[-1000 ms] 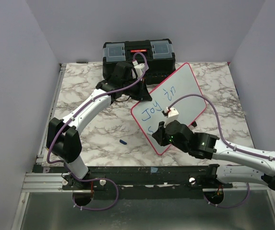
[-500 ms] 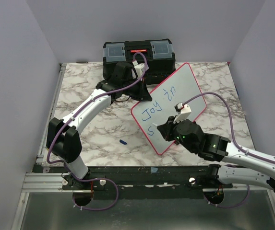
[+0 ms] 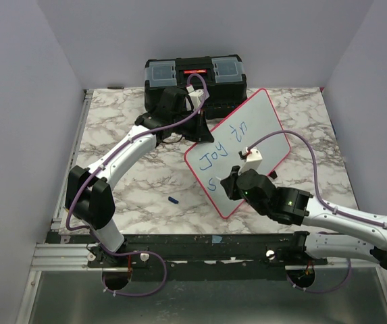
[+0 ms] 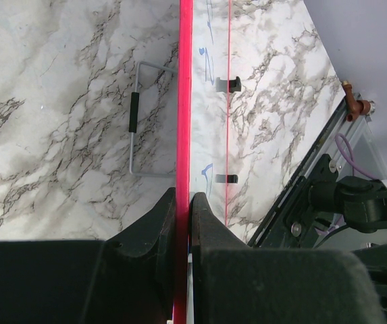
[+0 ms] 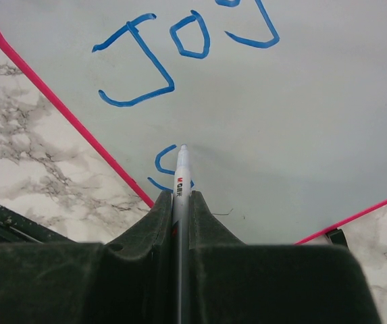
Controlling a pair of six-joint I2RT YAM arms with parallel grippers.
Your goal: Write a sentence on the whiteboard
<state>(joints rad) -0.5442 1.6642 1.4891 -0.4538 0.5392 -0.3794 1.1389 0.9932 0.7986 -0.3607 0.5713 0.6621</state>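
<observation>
The whiteboard (image 3: pixel 247 138) lies tilted across the marble table, white with a red-pink rim, with blue writing "Joy", further letters and an "S". My left gripper (image 3: pixel 198 129) is shut on its far rim; in the left wrist view the rim (image 4: pixel 184 101) runs edge-on between the fingers. My right gripper (image 3: pixel 228 183) is shut on a white marker (image 5: pixel 182 177), whose tip sits just right of the blue "S" (image 5: pixel 164 162) on the board (image 5: pixel 294 115).
A black toolbox (image 3: pixel 194 75) stands at the table's back edge behind the left arm. A small blue cap (image 3: pixel 173 200) lies on the marble left of the board. A wire stand (image 4: pixel 136 121) shows under the board.
My right gripper swung right and slightly up half a second ago, then came back left toward the "S". The left arm and board have not moved.
</observation>
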